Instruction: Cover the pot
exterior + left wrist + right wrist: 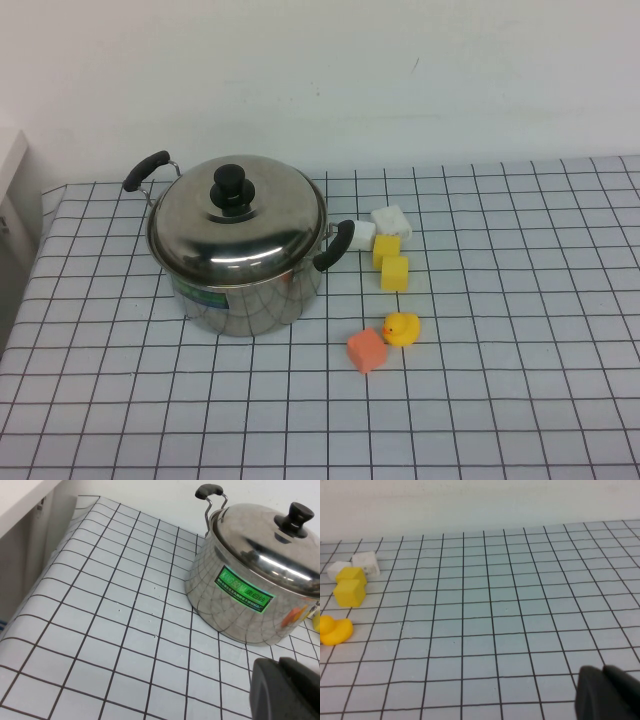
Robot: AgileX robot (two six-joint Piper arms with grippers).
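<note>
The shiny steel pot (245, 295) stands on the checked tablecloth left of centre, with black side handles and a green label band. The domed steel lid (237, 230) with a black knob sits on its rim. The left wrist view shows the pot (235, 605) and the lid (265, 540) too. My left gripper (280, 667) is shut and empty, well above the cloth, apart from the pot. My right gripper (604, 672) is shut and empty over bare cloth, far from the pot. Neither gripper shows in the high view.
Right of the pot lie two white cubes (392, 220), two yellow cubes (395, 273), a yellow duck (401, 328) and an orange cube (367, 350). The duck (335, 630) shows in the right wrist view. A white cabinet (10, 160) stands past the table's left edge.
</note>
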